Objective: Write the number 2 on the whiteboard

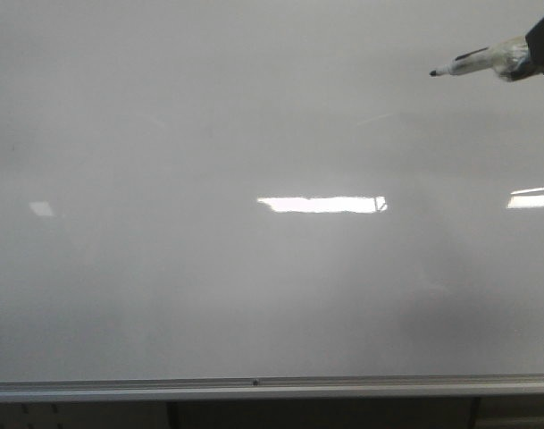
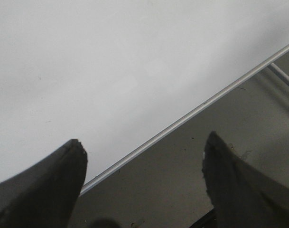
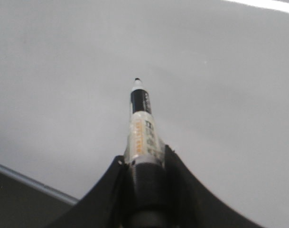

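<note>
While right jaws (image 3: 144,164) clamp marker (image 3: 143,126), left jaws (image 2: 144,156) wide apart, holding nothing, whiteboard (image 1: 209,116) unmarked

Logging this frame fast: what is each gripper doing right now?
Left gripper: open, holding nothing.
Right gripper: shut on the marker, tip pointed at the whiteboard, which is blank.

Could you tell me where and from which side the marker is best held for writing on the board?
Grip the marker on its thick rear barrel, from behind along its axis, as the right hand does now. The slim black tip then juts free toward the whiteboard, which bears no stroke yet.
</note>
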Robot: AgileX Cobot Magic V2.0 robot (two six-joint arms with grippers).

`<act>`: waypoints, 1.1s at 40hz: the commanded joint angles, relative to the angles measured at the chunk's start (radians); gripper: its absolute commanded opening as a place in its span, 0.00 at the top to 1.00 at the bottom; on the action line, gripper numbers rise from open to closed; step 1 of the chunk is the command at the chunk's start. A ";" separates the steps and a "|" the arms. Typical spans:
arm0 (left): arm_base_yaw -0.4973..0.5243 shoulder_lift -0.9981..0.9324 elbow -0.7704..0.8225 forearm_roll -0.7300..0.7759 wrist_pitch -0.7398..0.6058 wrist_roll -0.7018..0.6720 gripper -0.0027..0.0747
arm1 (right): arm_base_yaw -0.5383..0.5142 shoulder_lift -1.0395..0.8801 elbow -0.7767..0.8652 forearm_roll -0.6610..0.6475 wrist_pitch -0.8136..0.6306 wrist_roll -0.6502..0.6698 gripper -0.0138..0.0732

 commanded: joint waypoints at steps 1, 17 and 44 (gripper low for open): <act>0.004 -0.009 -0.026 -0.020 -0.065 -0.009 0.33 | -0.008 0.037 -0.077 0.008 -0.142 -0.015 0.76; 0.004 -0.009 -0.026 -0.020 -0.065 -0.009 0.33 | -0.007 0.241 -0.234 -0.010 -0.183 -0.016 0.76; 0.004 -0.009 -0.026 -0.020 -0.066 -0.009 0.33 | -0.169 0.309 -0.233 -0.060 -0.088 -0.015 0.76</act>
